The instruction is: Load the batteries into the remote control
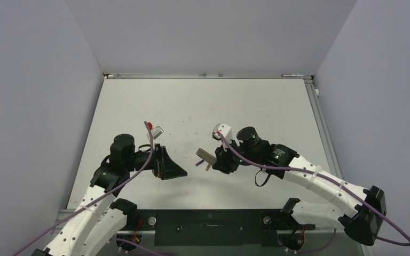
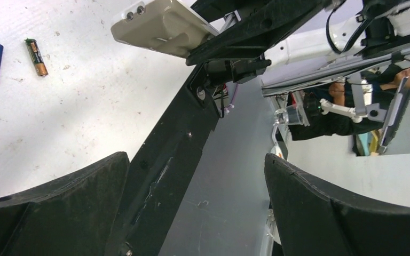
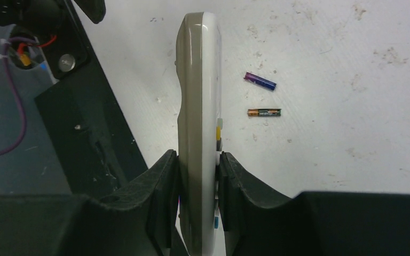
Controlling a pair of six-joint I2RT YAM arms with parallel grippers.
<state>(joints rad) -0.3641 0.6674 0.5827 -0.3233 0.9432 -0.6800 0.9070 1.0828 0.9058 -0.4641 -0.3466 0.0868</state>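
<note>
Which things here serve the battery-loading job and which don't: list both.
Job: remote control, clamped in the fingers of the right gripper; purple-blue battery and brownish-gold battery, loose on the table; left gripper, open.
Not the job: purple cable; black base plate at the near edge.

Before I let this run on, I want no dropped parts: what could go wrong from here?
1. The right gripper clamps the remote control at one end only, and most of its length juts free; pushing a battery in could pivot it or make it slip.
2. The purple-blue battery and the brownish-gold battery lie loose and close together on the table; the open left gripper, reaching for one, might knock or roll the other.
</note>
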